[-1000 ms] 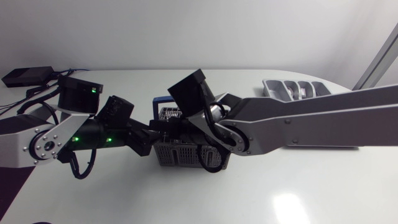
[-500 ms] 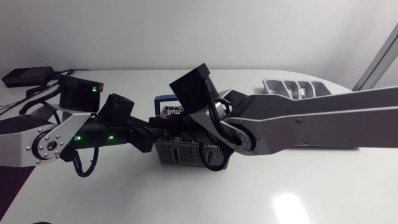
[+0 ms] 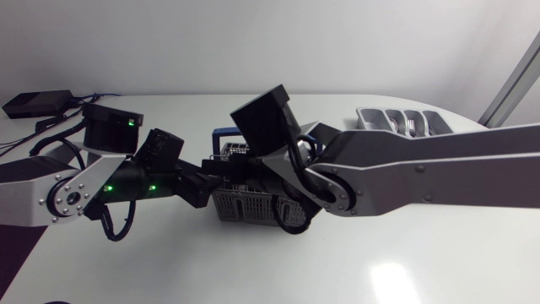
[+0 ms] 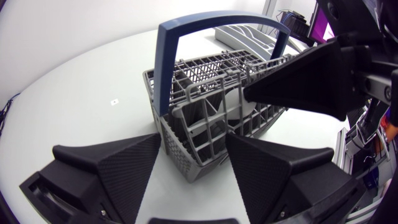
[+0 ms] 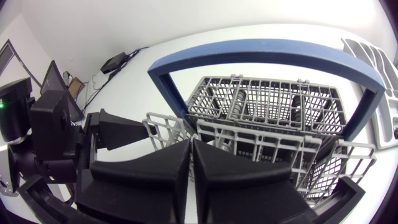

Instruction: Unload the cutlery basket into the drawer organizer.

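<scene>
The grey cutlery basket with its blue hoop handle stands mid-table. My left gripper is open at the basket's left end, one broad finger on each side of its near corner, tips close to the walls. My right arm crosses over the basket. Its gripper is shut, fingers pressed together with nothing showing between them, tip just above the top grid. Dark cutlery handles stand in the far compartments. The grey drawer organizer lies at the back right and holds some cutlery.
A black box with cables lies at the table's back left corner. My right arm's thick forearm spans the table between basket and organizer. A slanted metal post rises at the far right edge.
My right arm's wrist has risen a little over the basket. The left arm has stayed almost where it was.
</scene>
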Controlling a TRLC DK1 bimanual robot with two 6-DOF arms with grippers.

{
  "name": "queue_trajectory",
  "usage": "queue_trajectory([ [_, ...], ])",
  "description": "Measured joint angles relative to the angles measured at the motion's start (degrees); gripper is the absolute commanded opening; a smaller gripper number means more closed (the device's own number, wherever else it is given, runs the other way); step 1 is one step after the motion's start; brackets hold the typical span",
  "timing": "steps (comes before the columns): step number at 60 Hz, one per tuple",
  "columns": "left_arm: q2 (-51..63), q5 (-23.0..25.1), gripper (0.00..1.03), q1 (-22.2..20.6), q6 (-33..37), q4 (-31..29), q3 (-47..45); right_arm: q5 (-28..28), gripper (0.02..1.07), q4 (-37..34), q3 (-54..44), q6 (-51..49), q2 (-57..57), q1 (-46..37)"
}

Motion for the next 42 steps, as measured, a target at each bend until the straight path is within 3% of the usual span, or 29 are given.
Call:
queue_trajectory([
  [42,-2.71,-0.24,0.73,-0.42,0.0,-1.55,0.0,2.23,0.08,1.73,-1.22,-1.22,-5.62,0.87],
])
